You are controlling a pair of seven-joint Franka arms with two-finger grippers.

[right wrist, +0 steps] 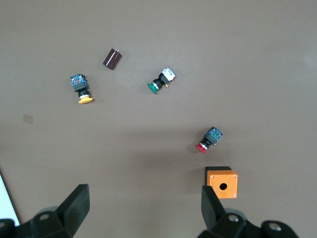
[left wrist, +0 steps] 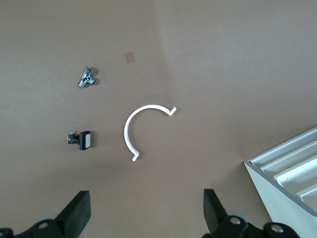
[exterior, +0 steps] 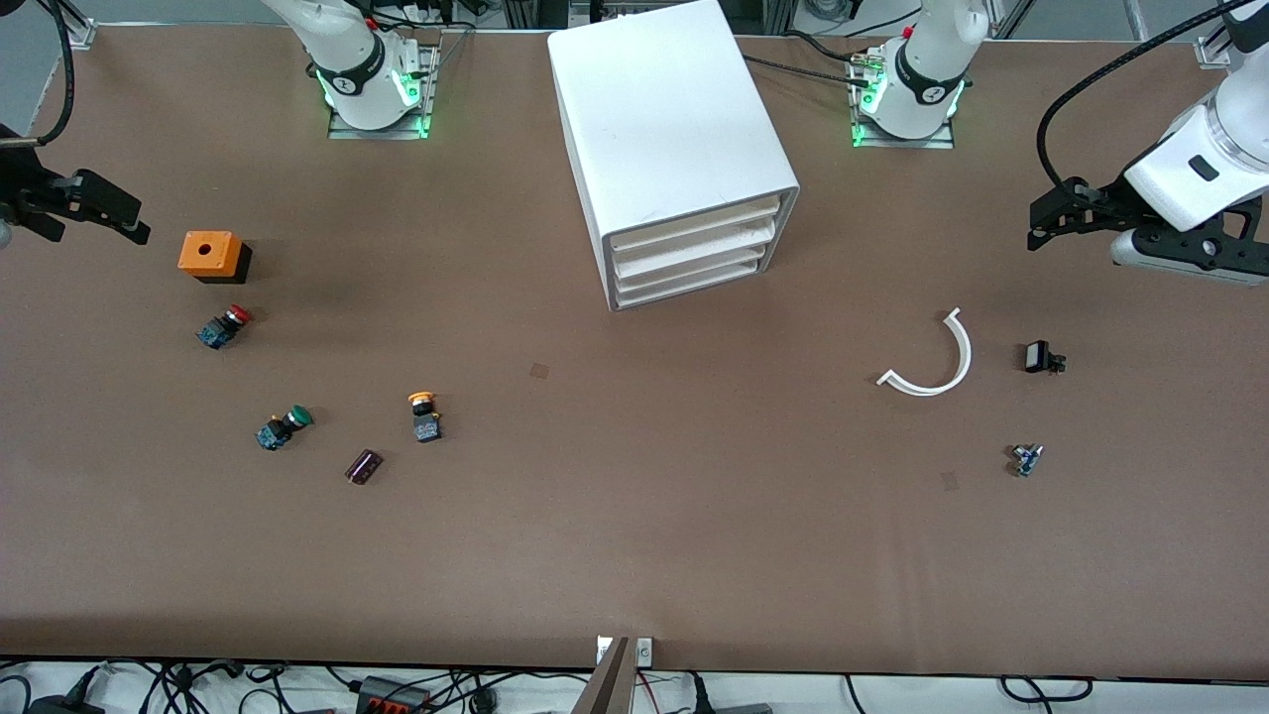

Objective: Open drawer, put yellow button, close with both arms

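The drawer [exterior: 694,224] is the top one of four in the white cabinet [exterior: 664,109] at the table's middle, and it is shut. The yellow button [exterior: 424,415] lies on the table toward the right arm's end, nearer the front camera than the cabinet. It also shows in the right wrist view [right wrist: 81,89]. My right gripper [exterior: 119,213] is open and empty, in the air by the orange box; in the right wrist view [right wrist: 146,206] bare table lies between its fingers. My left gripper [exterior: 1046,220] is open and empty, in the air over the table at the left arm's end [left wrist: 147,208].
An orange box [exterior: 211,256], a red-capped switch [exterior: 224,325], a green-capped switch [exterior: 285,426] and a dark purple part [exterior: 364,466] lie around the yellow button. A white arc [exterior: 932,362], a black part [exterior: 1043,357] and a small metal part [exterior: 1026,459] lie toward the left arm's end.
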